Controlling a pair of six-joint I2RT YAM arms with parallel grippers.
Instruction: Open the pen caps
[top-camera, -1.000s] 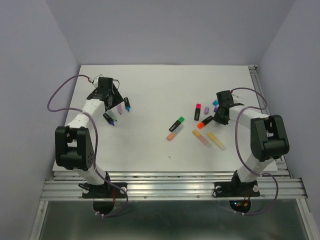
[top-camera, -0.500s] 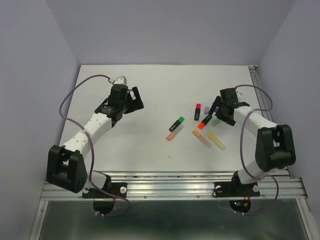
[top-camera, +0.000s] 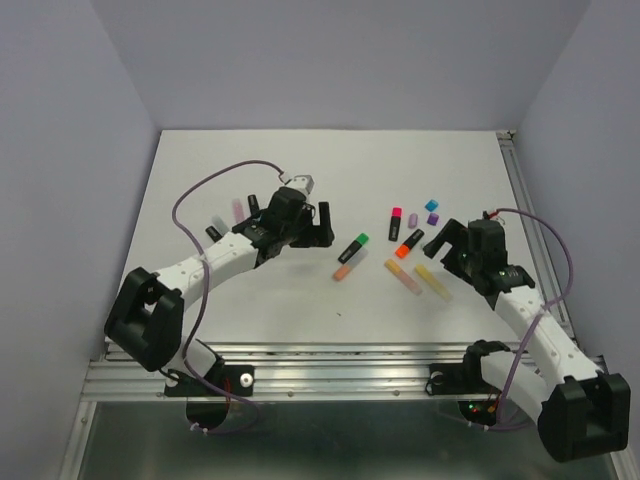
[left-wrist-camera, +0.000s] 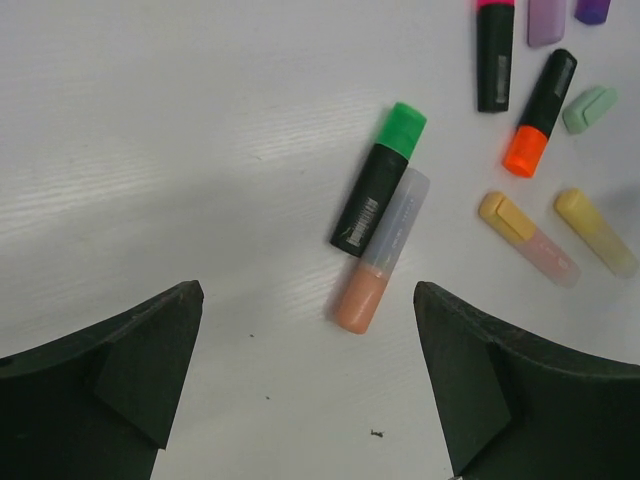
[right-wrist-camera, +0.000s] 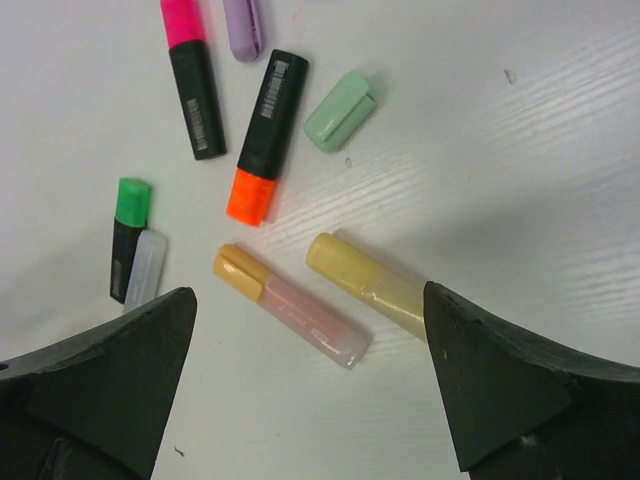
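Note:
Several highlighters lie mid-table, caps on. A black one has a green cap (left-wrist-camera: 406, 117) (top-camera: 362, 239), with a peach-capped clear pen (left-wrist-camera: 378, 268) beside it. Others carry a pink cap (right-wrist-camera: 181, 22) and an orange cap (right-wrist-camera: 249, 196). A pastel pen with an amber cap (right-wrist-camera: 240, 272) and a yellow pen (right-wrist-camera: 365, 282) lie under my right gripper (right-wrist-camera: 308, 295) (top-camera: 443, 250), which hovers open. A loose mint cap (right-wrist-camera: 340, 111), a blue cap (top-camera: 431, 205) and a purple cap (top-camera: 433, 218) lie behind. My left gripper (left-wrist-camera: 305, 295) (top-camera: 312, 234) hangs open just left of the green and peach pens.
Uncapped barrels lie at the left, a pink one (top-camera: 237, 209) and a black one (top-camera: 254, 203), with another piece (top-camera: 214, 226) nearby. An aluminium rail (top-camera: 340, 375) runs along the near edge of the white table (top-camera: 300, 300). Grey walls stand on three sides.
The left arm has swung inward from the table's side toward the middle cluster; the right arm has lifted and drawn back. Both grippers have opened wide. The left arm left its pen parts behind at the left.

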